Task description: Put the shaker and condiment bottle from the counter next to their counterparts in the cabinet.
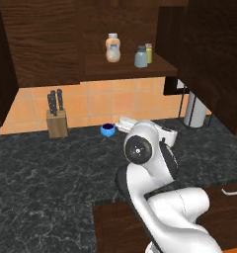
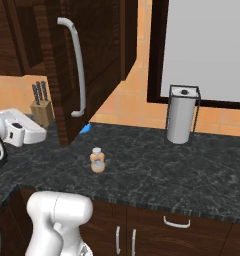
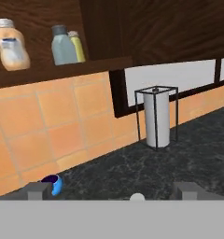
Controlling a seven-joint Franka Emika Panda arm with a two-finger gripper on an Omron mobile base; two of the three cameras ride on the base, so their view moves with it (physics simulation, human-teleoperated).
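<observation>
The grey-blue shaker (image 1: 140, 57) (image 3: 63, 45) stands on the cabinet shelf (image 1: 125, 69), right beside the slim yellow-green shaker (image 1: 149, 53) (image 3: 77, 46). A paler orange bottle (image 1: 113, 48) (image 3: 11, 44) stands further left on the same shelf. The condiment bottle (image 2: 97, 160) stands upright on the black counter (image 2: 192, 165), and its pale cap (image 3: 137, 197) peeks in at the bottom of the hand view. My gripper (image 3: 113, 191) is open and holds nothing. Its hand (image 2: 19, 130) hovers to the left of that bottle, apart from it.
An open cabinet door (image 2: 99, 60) with a long handle hangs above the counter near the bottle. A paper towel holder (image 2: 182, 115) (image 3: 157, 116) stands at the right by the window. A knife block (image 1: 57, 121) and a blue bowl (image 1: 108, 130) sit against the tiled wall.
</observation>
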